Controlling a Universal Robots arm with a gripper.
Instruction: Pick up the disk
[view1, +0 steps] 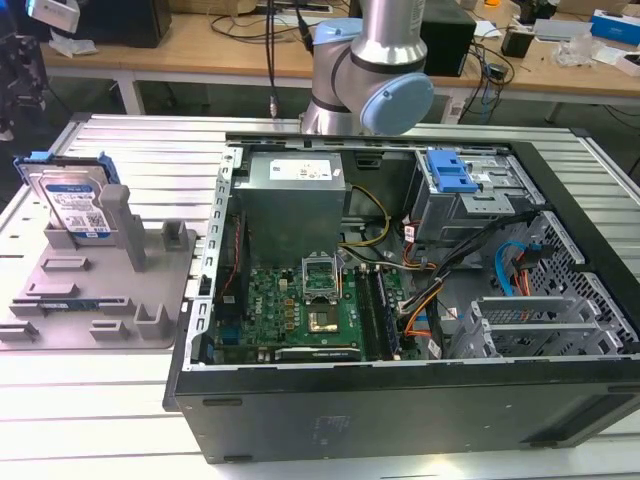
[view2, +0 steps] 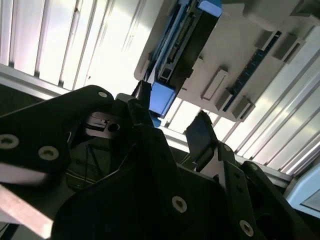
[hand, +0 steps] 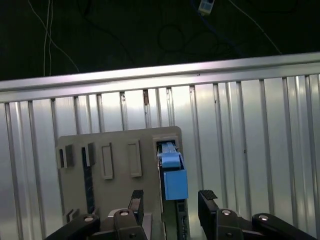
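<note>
My gripper is hanging spread over the disk, which is standing on edge in the grey holder on the ribbed table; I am judging that closing off-centre is risking tilting and jamming it there.

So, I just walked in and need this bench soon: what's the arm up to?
The robot arm is going for the disk, which stands on edge in a grey holder beside an open computer case. In the first wrist view the pincer is open and empty, looking down on the disk's top edge, which lines up with its gap. Nothing is gripped yet.
</note>
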